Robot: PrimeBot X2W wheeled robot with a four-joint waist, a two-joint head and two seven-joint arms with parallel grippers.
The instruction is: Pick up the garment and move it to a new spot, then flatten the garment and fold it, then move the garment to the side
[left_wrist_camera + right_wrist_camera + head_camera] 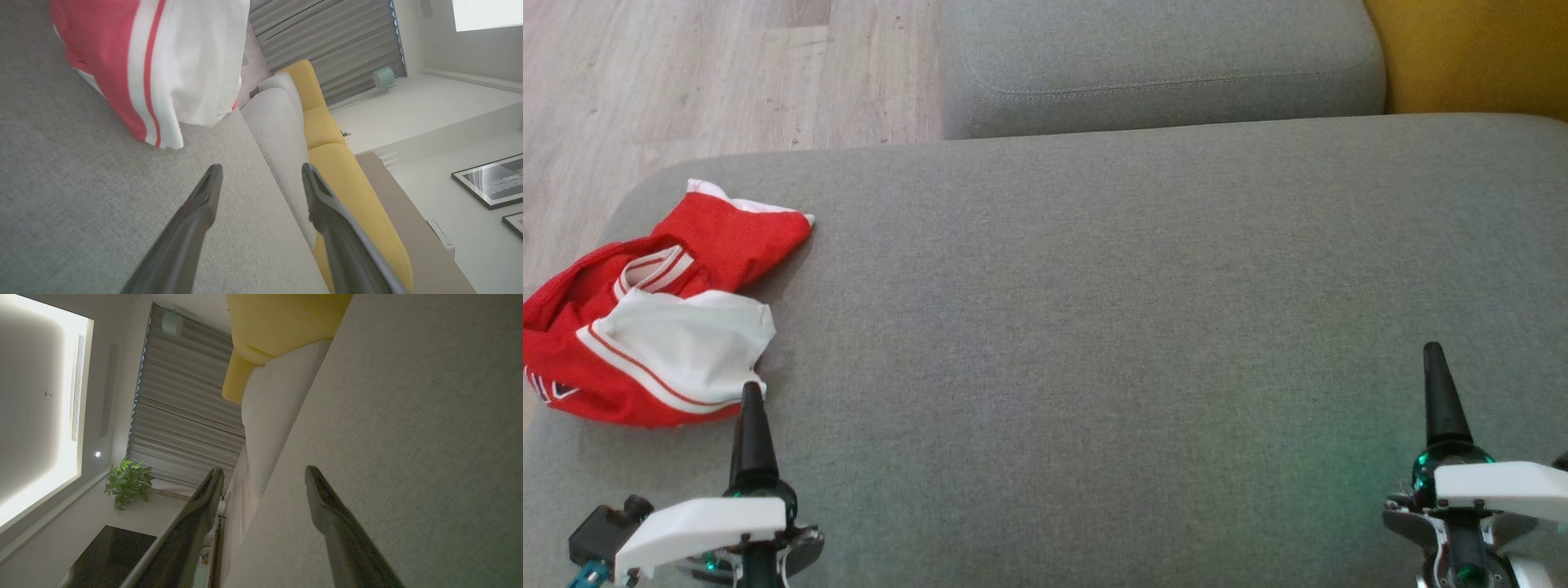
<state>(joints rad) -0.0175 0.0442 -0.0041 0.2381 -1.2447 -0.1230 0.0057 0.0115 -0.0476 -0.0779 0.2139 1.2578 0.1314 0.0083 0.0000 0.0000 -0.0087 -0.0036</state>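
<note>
Closest to the robot are its two grippers, low over the grey seat (1094, 327). The left gripper (261, 171) has its two dark fingers spread apart and nothing is between them. The right gripper (263, 473) is also spread apart and holds nothing; it hangs over bare seat, well apart from the cloth. Just past the left fingertips lies the garment (662, 327), a red and white shirt, all bunched up near the left end of the seat. Its white part (196, 61) with thin red stripes is the bit nearest the left fingers. The shirt looks soft, thin and light, so it should flop and hang down when it is lifted, and it may slide a little on smooth fingers. I think a good place to grab is the thick white fold near the left fingers, pinching more than one layer so it does not slip out. Farther back is a grey back cushion (1160, 73), a yellow cushion (1470, 49), and the wood floor (686, 82).
</note>
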